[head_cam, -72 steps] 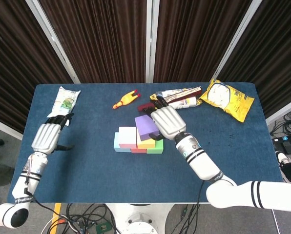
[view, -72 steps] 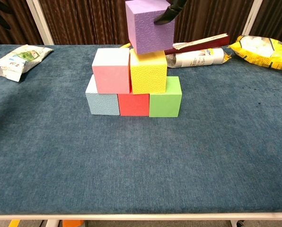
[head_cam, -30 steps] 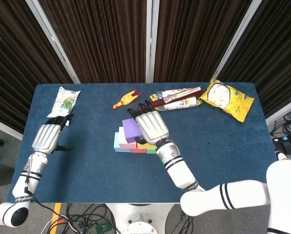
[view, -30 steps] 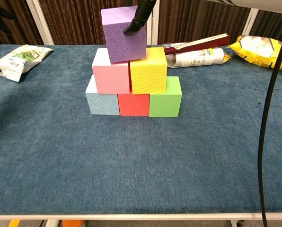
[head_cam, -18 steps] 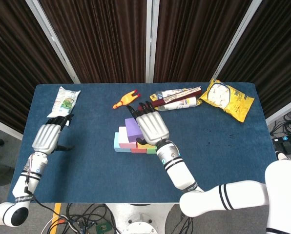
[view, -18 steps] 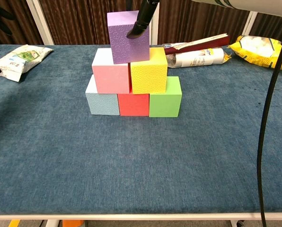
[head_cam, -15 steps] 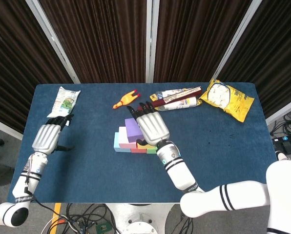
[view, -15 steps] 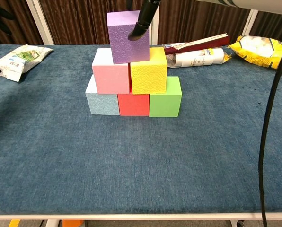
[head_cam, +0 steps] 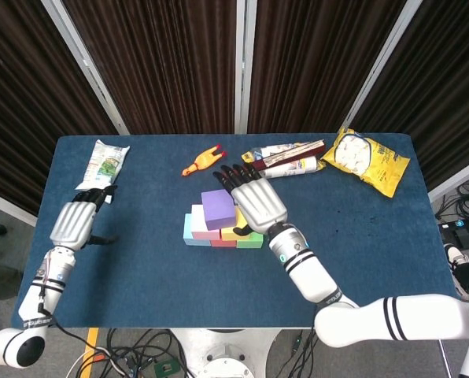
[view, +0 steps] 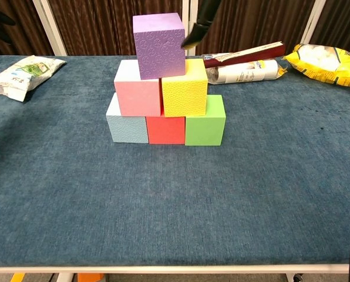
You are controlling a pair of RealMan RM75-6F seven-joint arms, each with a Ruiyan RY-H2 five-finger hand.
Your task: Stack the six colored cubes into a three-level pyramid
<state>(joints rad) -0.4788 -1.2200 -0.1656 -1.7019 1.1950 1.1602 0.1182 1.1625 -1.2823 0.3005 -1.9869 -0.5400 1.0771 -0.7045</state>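
At the far left the left hand (head_cam: pixel 75 222) hangs over the table's (view: pixel 175 200) left edge, holding nothing, its dark fingers slightly curled and apart. Just beyond it, at the far left corner, lies a white snack bag (view: pixel 23 69).

In the middle of the blue table stands the pyramid. Its bottom row runs blue cube (view: pixel 127 124), red cube (view: pixel 165 130), green cube (view: pixel 205 120), all touching side by side. On them sit the pink cube (view: pixel 138 88) at left and the yellow cube (view: pixel 184 88) at right, touching each other. The purple cube (view: pixel 158 45) rests on top across the seam of these two, turned a little off square from the rows below.

Far behind the stack lies a yellow rubber chicken (head_cam: pixel 202 161).

The right hand (head_cam: pixel 257 202) hovers just right of the purple cube, above the yellow and green cubes, palm down, fingers spread and released; in the chest view one dark fingertip (view: pixel 188 41) shows just beside the cube's upper right edge, apart from it.

Farther right, at the far edge, lie a white tube (view: pixel 243 71) with a dark red stick (view: pixel 245 54) along it, then a yellow bag (view: pixel 325 62) of white pieces.
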